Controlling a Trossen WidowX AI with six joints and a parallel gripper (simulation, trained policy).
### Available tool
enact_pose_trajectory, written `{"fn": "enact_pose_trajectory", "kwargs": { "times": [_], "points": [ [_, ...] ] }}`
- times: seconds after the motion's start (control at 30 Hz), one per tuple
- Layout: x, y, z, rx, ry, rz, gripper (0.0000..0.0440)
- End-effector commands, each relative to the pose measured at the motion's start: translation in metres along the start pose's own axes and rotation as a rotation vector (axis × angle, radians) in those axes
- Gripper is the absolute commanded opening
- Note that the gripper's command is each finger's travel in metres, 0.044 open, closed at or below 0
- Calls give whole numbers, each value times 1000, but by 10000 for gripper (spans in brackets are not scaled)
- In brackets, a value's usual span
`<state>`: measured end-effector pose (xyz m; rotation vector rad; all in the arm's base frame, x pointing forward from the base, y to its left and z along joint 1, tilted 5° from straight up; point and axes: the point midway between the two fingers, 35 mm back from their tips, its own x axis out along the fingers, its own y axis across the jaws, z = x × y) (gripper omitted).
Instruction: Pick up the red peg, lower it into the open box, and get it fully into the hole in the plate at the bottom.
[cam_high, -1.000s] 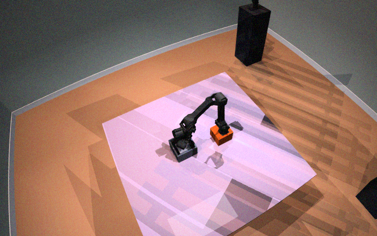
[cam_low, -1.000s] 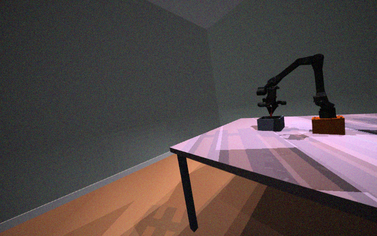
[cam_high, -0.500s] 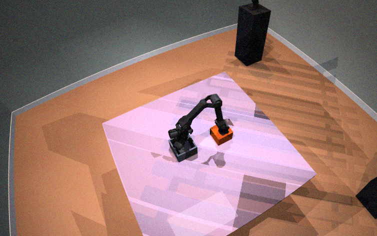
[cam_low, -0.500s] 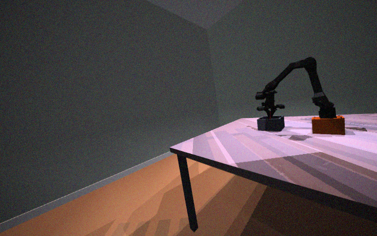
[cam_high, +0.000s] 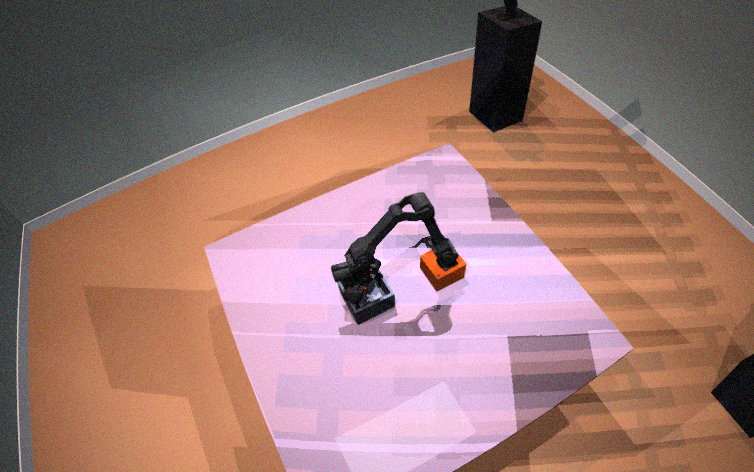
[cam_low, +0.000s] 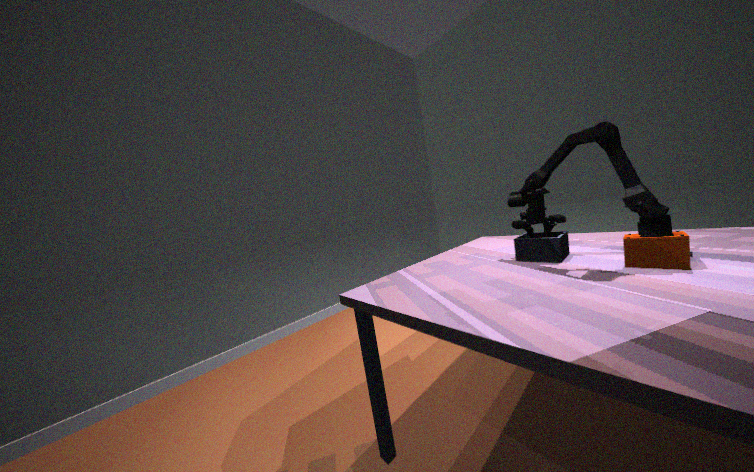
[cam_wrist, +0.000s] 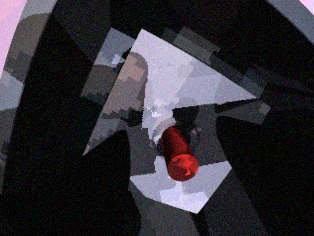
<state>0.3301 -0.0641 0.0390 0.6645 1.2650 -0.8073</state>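
Claw (cam_high: 360, 289) (cam_low: 539, 230) (cam_wrist: 172, 131) open, fingers apart around red peg (cam_high: 365, 288) (cam_wrist: 180, 155), which stood inside open box (cam_high: 379, 309) (cam_low: 536, 249) (cam_wrist: 25, 65), well in from bench (cam_high: 255, 278) (cam_low: 500, 311) edges, seating depth unclear

From where I sit at the controls, my arm (cam_high: 385, 227) (cam_low: 564, 153) is near-black from end to end, with a dull finish. Its links are slim and rounded, with thicker, bulkier housings at the joints. In the exterior view I see a slightly greyer band on the upright link just above the shoulder. Toward the far end of the arm sits a short, stubby cylinder (cam_high: 340, 271) (cam_low: 518, 199), also dark, jutting out to the left. My tool (cam_high: 364, 292) (cam_low: 538, 229) (cam_wrist: 172, 131) is the same black, with knobby side parts and fingers that narrow toward their tips. I can't make out cables, screws or markings at this scale.
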Motion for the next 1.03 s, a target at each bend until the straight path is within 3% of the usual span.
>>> {"fn": "enact_pose_trajectory", "kwargs": {
  "times": [0.0, 0.27, 0.8, 1.0],
  "points": [
    [1, 4, 11, -16, -9, -4, 303],
    [-1, 12, 35, -33, -41, 5, 440],
    [-11, 18, 89, 20, -167, 46, 440],
    [-12, 18, 89, 21, -168, 47, 440]
  ]
}}
